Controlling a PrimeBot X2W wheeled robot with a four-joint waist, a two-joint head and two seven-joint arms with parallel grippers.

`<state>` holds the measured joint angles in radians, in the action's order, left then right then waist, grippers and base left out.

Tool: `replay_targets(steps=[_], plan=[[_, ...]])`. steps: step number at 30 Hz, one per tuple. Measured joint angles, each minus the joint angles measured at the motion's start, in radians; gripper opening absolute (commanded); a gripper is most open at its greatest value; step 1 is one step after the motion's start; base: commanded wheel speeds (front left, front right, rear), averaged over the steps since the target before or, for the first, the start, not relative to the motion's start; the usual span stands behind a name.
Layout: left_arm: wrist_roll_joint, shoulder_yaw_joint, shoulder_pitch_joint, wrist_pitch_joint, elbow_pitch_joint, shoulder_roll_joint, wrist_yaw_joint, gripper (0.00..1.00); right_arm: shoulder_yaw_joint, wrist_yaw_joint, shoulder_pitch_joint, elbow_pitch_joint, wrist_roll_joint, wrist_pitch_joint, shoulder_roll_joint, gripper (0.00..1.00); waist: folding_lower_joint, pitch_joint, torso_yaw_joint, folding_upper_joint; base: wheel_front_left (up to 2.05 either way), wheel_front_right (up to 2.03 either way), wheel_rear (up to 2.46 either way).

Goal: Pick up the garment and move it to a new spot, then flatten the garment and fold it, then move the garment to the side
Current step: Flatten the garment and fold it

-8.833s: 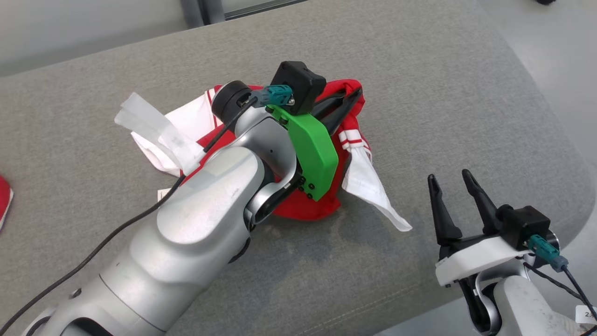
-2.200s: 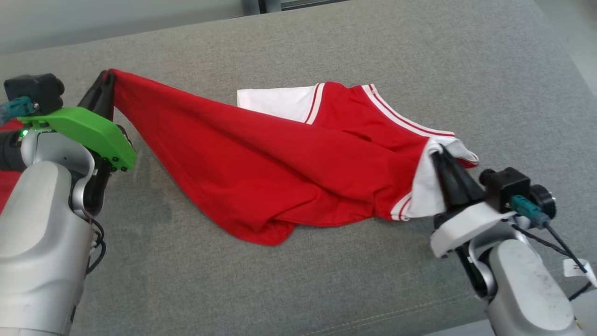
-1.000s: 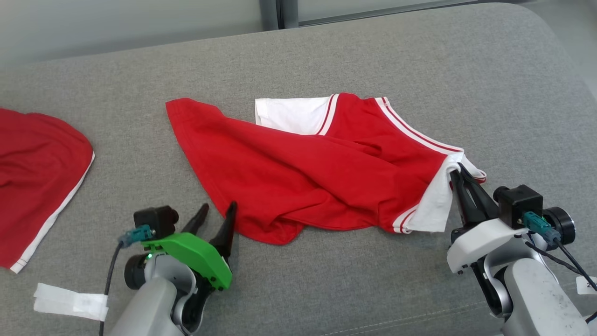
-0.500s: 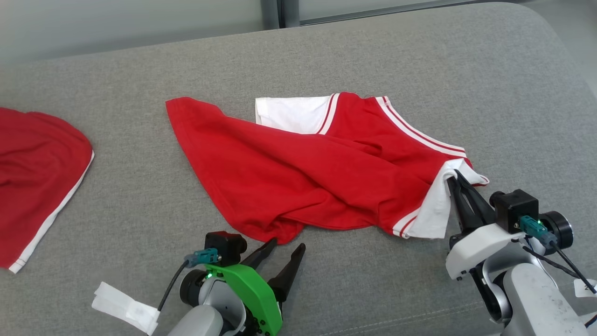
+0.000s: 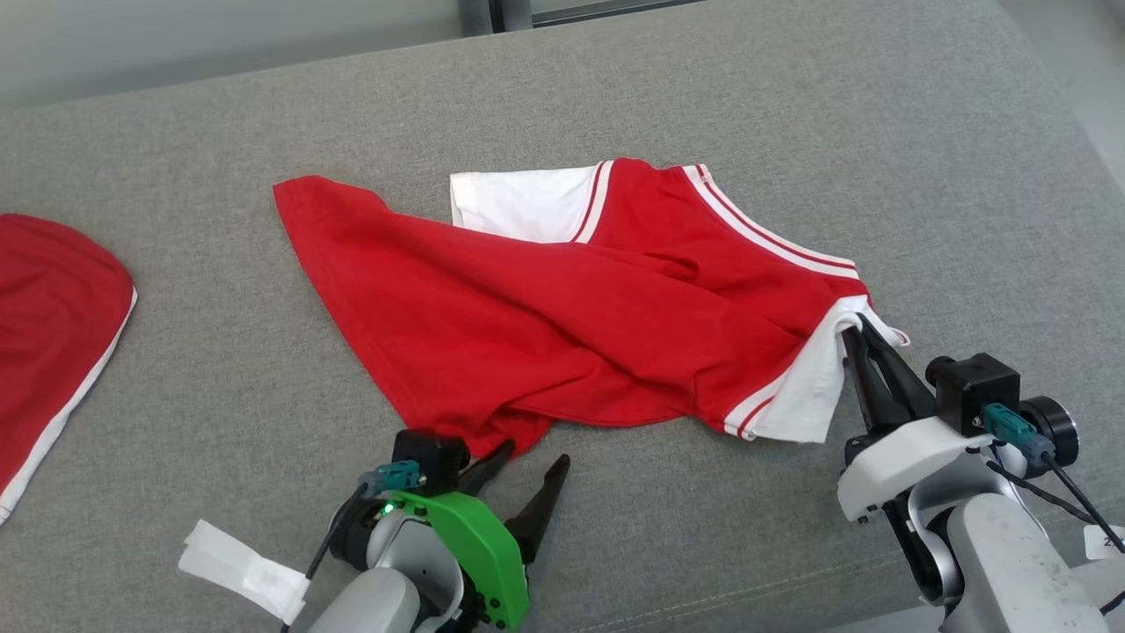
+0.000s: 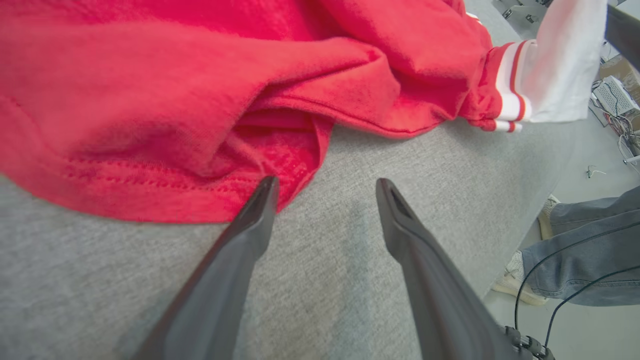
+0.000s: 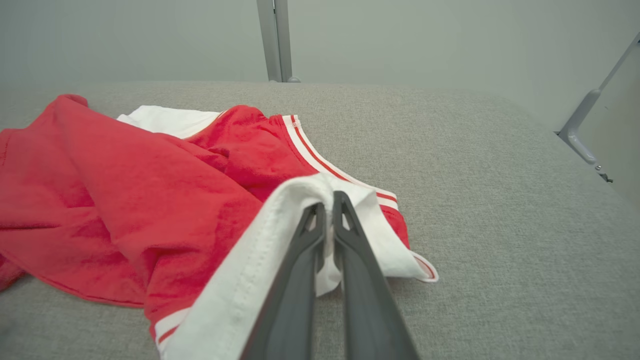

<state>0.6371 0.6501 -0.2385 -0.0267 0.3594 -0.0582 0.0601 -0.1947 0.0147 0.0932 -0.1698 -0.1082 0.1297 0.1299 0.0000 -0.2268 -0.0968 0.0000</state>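
the red and white garment (image 5: 562, 334) is lying rumpled across the middle of the grey surface (image 5: 791, 105). the right gripper (image 5: 854, 338) is clamping the garment's white sleeve near the surface's right edge. the left gripper (image 5: 533, 455) is standing wide apart near the front edge, one fingertip (image 6: 267, 187) just at the red hem.
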Motion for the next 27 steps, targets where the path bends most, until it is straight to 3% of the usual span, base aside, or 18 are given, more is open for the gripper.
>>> replay_targets(steps=[9,10,12,15,17,27], plan=[[-0.05,-0.003,-0.027,0.002,0.007,-0.029,-0.034,1.0,0.0,0.0,0.0,0.002,-0.001,0.0,0.0,0.0,0.0,-0.009,-0.006,0.0,0.0,0.0,0.0],[-0.054,-0.001,-0.029,0.002,0.009,-0.029,-0.034,0.89,0.0,0.0,0.0,0.002,-0.001,0.0,0.0,0.0,0.0,-0.01,-0.007,0.0,0.0,0.0,0.0],[-0.061,0.001,-0.03,0.002,0.012,-0.03,-0.036,0.49,0.0,0.0,0.0,0.002,-0.002,0.0,0.0,0.0,0.0,-0.012,-0.008,0.0,0.0,0.0,0.0],[-0.08,0.009,-0.035,0.002,0.018,-0.031,-0.044,0.31,-0.001,0.0,0.0,0.003,-0.002,0.0,-0.001,0.0,0.0,-0.014,-0.009,0.0,0.0,0.0,0.0],[-0.092,0.015,-0.039,0.002,0.022,-0.033,-0.052,0.0,0.0,0.0,0.001,0.003,-0.002,0.0,-0.001,0.0,0.0,-0.016,-0.01,0.0,0.0,0.0,0.0],[-0.1,0.007,-0.054,0.009,0.049,-0.05,-0.066,0.0,0.002,-0.007,0.001,0.003,-0.008,0.002,-0.002,0.0,0.0,-0.019,-0.012,0.0,0.0,0.0,0.0]])
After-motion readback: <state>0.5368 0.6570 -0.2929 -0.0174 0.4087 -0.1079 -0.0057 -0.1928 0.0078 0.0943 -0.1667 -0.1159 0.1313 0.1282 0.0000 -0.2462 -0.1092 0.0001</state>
